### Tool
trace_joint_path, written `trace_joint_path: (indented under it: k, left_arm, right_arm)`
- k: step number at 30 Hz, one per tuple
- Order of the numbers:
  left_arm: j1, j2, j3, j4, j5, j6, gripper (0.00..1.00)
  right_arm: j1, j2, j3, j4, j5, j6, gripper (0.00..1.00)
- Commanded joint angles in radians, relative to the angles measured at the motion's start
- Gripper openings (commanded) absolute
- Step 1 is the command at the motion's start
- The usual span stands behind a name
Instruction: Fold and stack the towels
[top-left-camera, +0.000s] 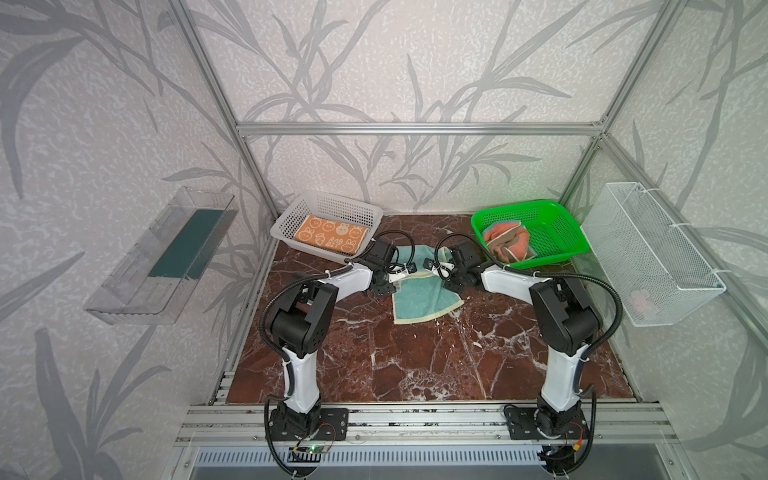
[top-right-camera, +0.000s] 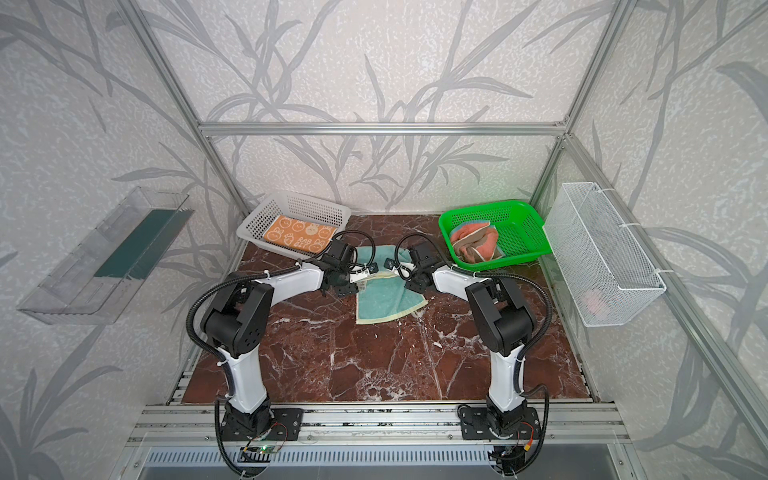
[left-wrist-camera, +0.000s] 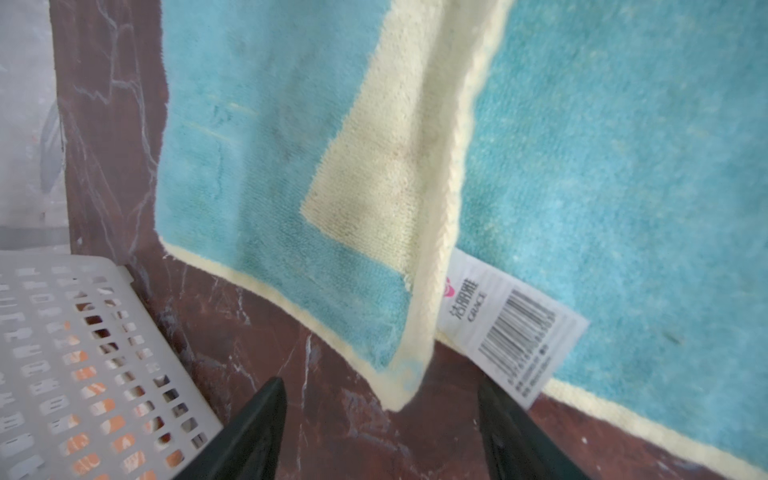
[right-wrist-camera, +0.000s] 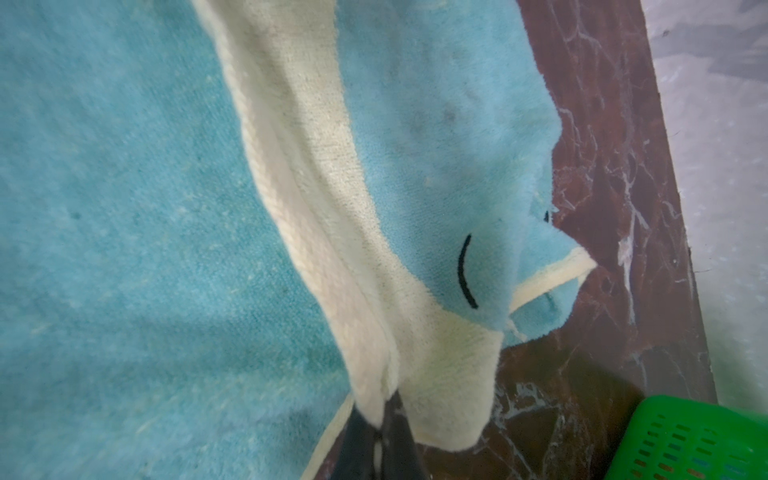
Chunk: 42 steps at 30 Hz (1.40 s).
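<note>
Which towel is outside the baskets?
The teal and pale-yellow terry towel; the orange towel lies in the white basket, the salmon towel in the green basket.

Table (top-left-camera: 415, 357) layout as I see it: left basket (top-left-camera: 340, 208) back left, folded towel (top-left-camera: 328, 236) lying in it. Right basket (top-left-camera: 552, 237) back right, bunched towel (top-left-camera: 505, 245) in its left half. Middle towel (top-left-camera: 417, 299) lies on the table between the two baskets, slightly nearer the front, one flap doubled over the rest. Left gripper (left-wrist-camera: 382, 390) sits at its left corner, right gripper (right-wrist-camera: 384, 411) at its right edge on the flap. Wall tray (top-left-camera: 162, 257) hangs left of the table, wire bin (top-left-camera: 648, 253) hangs right, both off the surface.
</note>
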Motion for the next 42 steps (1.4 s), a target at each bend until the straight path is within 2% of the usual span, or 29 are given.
trace_joint_path:
  k: [1,3,7,22,24,25,35,42]
  left_arm:
    - [-0.001,0.008,-0.002,0.034,0.031,0.056,0.71]
    - [-0.001,0.013,-0.004,0.044,0.026,0.068,0.68]
    - [0.001,0.042,0.020,0.035,-0.001,0.074,0.51]
    - [0.002,0.124,0.129,-0.114,0.003,0.058,0.22]
    - [0.004,0.135,0.146,-0.132,-0.001,0.054,0.11]
    - [0.005,0.137,0.148,-0.122,-0.005,0.047,0.00]
    - [0.025,0.080,0.170,-0.089,0.007,-0.043,0.00]
    - [0.027,-0.037,0.154,0.055,-0.097,-0.175,0.00]
  right_arm:
    - [-0.005,-0.044,0.002,0.006,-0.015,0.013,0.00]
    - [-0.005,-0.044,0.004,0.006,-0.016,0.014,0.00]
    - [-0.006,-0.049,0.004,0.005,-0.017,0.016,0.00]
    - [-0.005,-0.085,-0.002,-0.001,-0.026,0.013,0.00]
    - [-0.005,-0.089,-0.003,0.000,-0.029,0.014,0.00]
    - [-0.007,-0.090,-0.002,0.001,-0.031,0.016,0.00]
    - [-0.010,-0.136,0.019,-0.013,-0.054,0.064,0.00]
    - [-0.014,-0.181,0.092,-0.069,-0.006,0.126,0.00]
